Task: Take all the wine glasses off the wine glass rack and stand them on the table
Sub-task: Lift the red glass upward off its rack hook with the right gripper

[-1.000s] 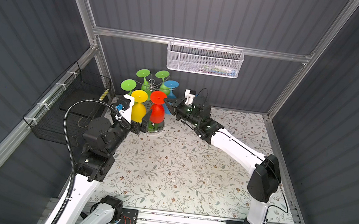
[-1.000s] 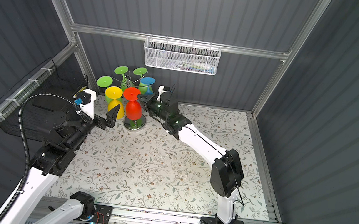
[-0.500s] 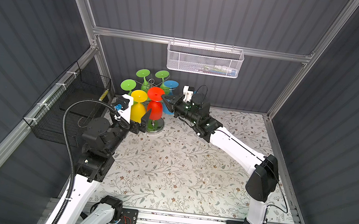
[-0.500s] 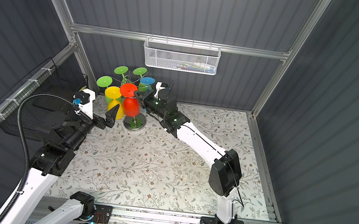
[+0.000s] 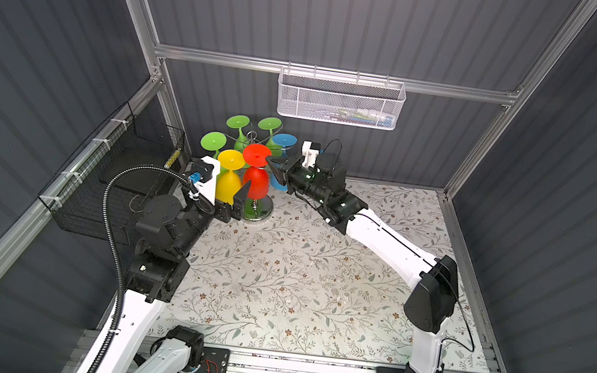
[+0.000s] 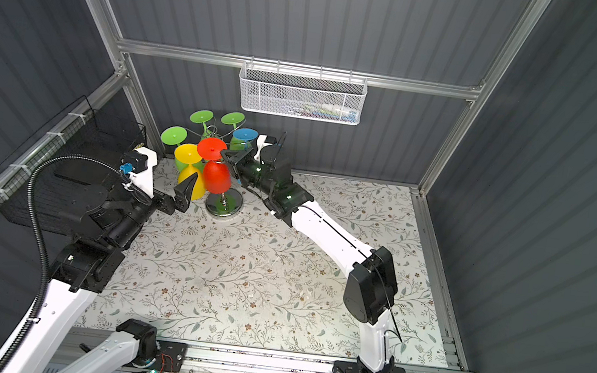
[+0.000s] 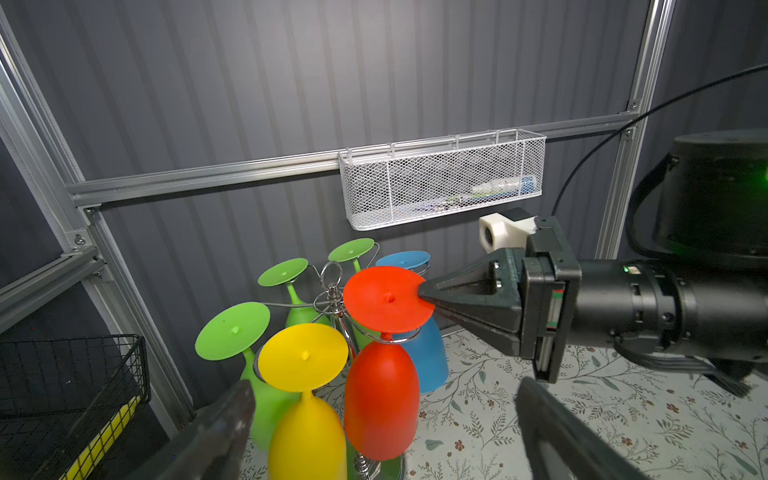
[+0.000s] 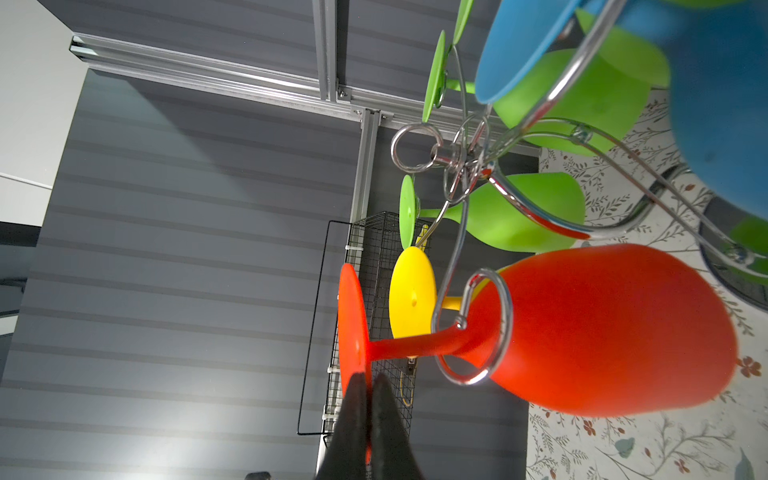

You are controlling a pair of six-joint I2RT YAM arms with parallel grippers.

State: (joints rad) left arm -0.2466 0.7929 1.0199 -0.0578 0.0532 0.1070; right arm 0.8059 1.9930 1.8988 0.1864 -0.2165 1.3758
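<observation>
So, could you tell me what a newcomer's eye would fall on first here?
Bright upside-down glasses hang on the wine glass rack in the back left corner. The right pincer is shut on the foot of the red wine glass, and the open left pincer hovers nearby.

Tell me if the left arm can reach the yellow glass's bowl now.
Probably yes. The left gripper is open right in front of the yellow glass, nothing between them; the red glass, pinched at its foot by the right gripper, hangs close beside it.
</observation>
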